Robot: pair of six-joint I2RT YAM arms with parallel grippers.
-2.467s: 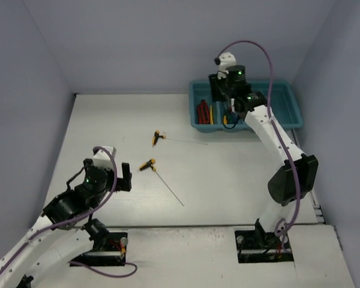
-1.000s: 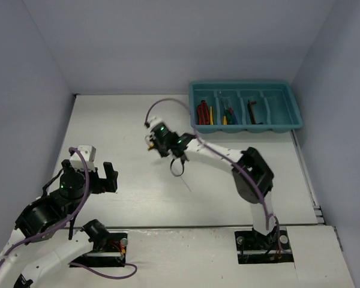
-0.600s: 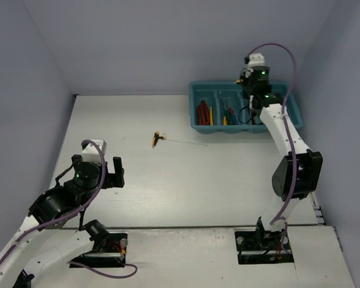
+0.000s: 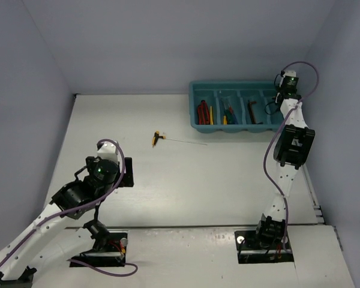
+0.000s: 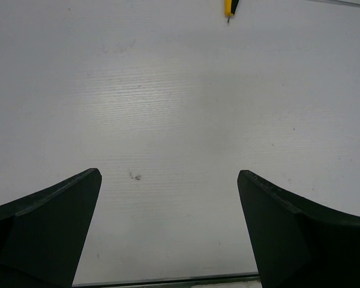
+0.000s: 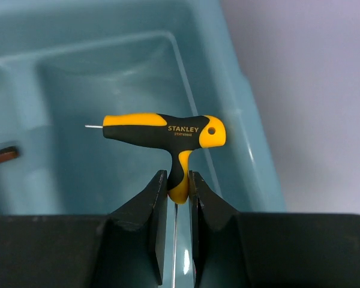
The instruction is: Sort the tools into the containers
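Note:
My right gripper [image 6: 177, 178] is shut on the stem of a yellow-black T-handle [image 6: 162, 130], which hangs over the rightmost compartment of the teal tray [image 6: 243, 126]. Seen from above, that gripper [image 4: 270, 108] is at the right end of the tray [image 4: 246, 84]. Other compartments hold red pliers [image 4: 202, 112], a yellow screwdriver [image 4: 211, 114], green and blue screwdrivers [image 4: 230, 115] and a dark hex key [image 4: 252, 111]. Another T-handle [image 4: 156, 138] lies on the table, its thin shaft pointing right. My left gripper [image 4: 128, 171] [image 5: 169, 175] is open over bare table, and that T-handle's yellow tip [image 5: 228, 8] shows far ahead.
Lilac walls close in the white table [image 4: 228, 174] on the left, back and right. The tray sits in the back right corner against the wall. Both arm bases [image 4: 264, 240] are bolted at the near edge.
The right arm took the nearer T-handle off the table and carried it to the tray's right end. The left arm shifted slightly to the right, its gripper still open.

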